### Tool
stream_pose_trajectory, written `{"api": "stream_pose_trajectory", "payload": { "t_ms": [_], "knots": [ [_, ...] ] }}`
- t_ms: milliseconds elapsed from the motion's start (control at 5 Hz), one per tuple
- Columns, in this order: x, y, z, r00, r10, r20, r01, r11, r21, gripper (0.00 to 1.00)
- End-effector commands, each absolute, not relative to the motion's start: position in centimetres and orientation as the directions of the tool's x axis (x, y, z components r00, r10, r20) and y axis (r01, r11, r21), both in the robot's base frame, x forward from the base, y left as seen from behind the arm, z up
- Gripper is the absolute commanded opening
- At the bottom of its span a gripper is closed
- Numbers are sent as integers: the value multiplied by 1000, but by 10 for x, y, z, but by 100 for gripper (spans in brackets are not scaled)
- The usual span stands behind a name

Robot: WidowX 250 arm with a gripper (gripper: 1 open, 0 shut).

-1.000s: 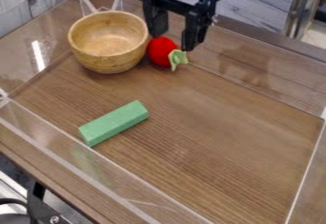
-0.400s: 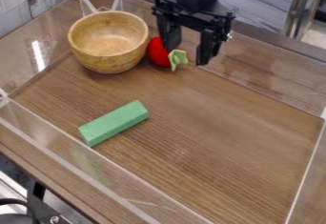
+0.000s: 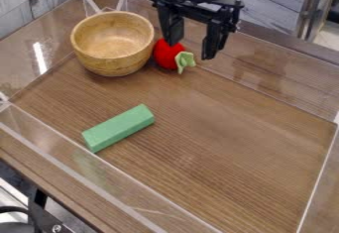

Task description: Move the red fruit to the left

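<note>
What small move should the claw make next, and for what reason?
Probably shift left to line up with the red fruit. The claw is open and points down, with the gap between its fingers to the right of the fruit, not gripping it. The fruit lies beside the wooden bowl.

The fruit (image 3: pixel 167 55) lies just right of the bowl (image 3: pixel 113 43), the block (image 3: pixel 118 128) nearer the front.
</note>
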State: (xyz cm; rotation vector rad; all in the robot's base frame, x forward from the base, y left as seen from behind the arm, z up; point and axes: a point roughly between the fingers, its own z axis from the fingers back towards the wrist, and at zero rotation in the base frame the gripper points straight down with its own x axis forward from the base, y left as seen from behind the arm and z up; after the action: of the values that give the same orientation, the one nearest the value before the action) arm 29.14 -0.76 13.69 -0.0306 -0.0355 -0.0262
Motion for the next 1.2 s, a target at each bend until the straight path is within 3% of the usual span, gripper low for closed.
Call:
{"api": "stream_pose_trajectory", "payload": {
  "t_ms": [0, 400, 800, 1000],
  "knots": [
    [298, -17, 160, 990, -61, 125, 66, 997, -38, 100],
    [310, -35, 144, 979, -148, 142, 153, 988, -24, 100],
    [305, -36, 161, 967, -195, 162, 201, 979, -20, 100],
    [298, -28, 159, 972, -156, 178, 161, 987, -14, 100]
  ]
}}
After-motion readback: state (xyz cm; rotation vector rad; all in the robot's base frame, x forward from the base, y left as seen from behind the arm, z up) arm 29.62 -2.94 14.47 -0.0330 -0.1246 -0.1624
